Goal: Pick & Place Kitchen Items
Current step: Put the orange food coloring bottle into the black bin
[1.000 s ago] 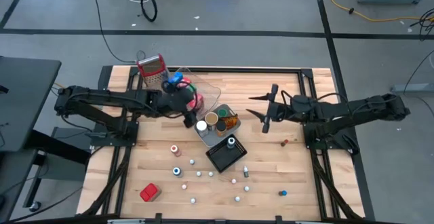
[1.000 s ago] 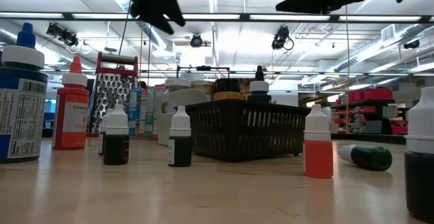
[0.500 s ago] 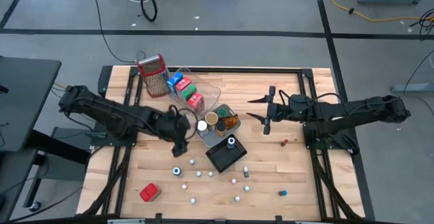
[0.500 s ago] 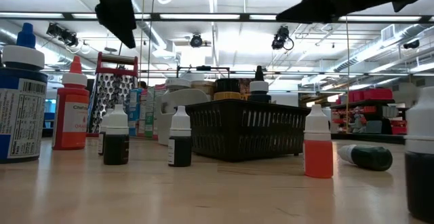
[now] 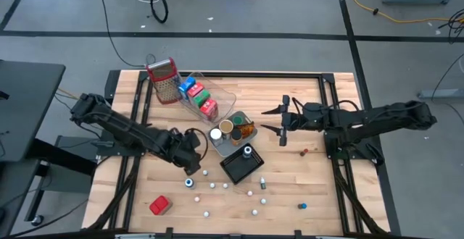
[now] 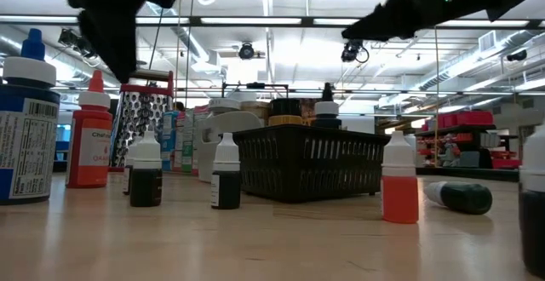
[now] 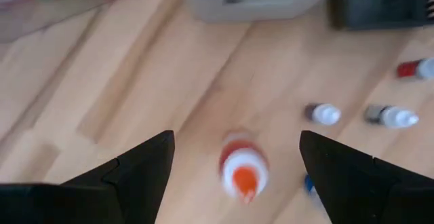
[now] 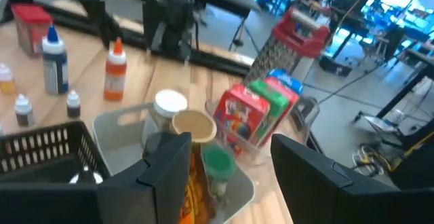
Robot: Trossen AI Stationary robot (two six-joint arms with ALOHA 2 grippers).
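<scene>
Red cartons (image 5: 205, 101) sat trayed; small bottles (image 5: 213, 185) remained loose. Left gripper (image 7: 234, 170) gaped empty over orange-capped bottle (image 7: 242, 172); right gripper (image 5: 279, 120) open, idle.

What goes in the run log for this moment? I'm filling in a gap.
left pincer: open, above orange-capped bottle | right pincer: open, hovering beside grey tray | nothing held
</scene>
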